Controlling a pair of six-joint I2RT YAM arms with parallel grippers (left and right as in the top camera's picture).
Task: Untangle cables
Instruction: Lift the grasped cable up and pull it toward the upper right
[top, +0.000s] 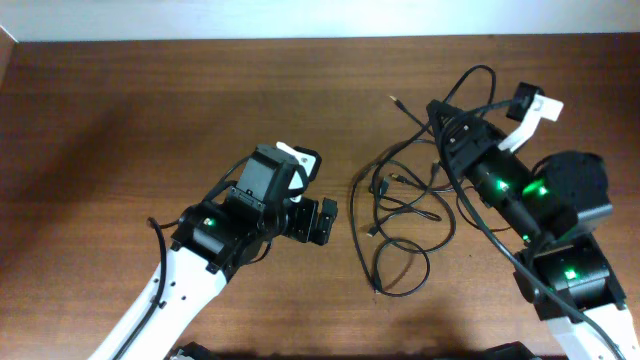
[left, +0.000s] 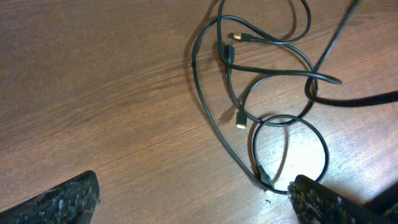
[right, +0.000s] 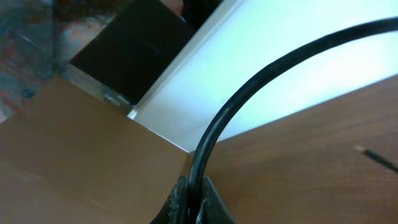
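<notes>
Right gripper: clamped on one cable. Left gripper: fully spread, empty. Hazard: pulling with nothing held down could drag and tighten the tangle.

Left arm: white tapered link, black joint housings, one green light, thin black cable alongside.
Right arm: rounded black housings, three green lights, white bracket at tip.
Left gripper: black, rough-grained finger pads.

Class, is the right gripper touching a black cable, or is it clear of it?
Touching. The right wrist view shows the black cable pinched between the closed fingertips of the right gripper.
</notes>
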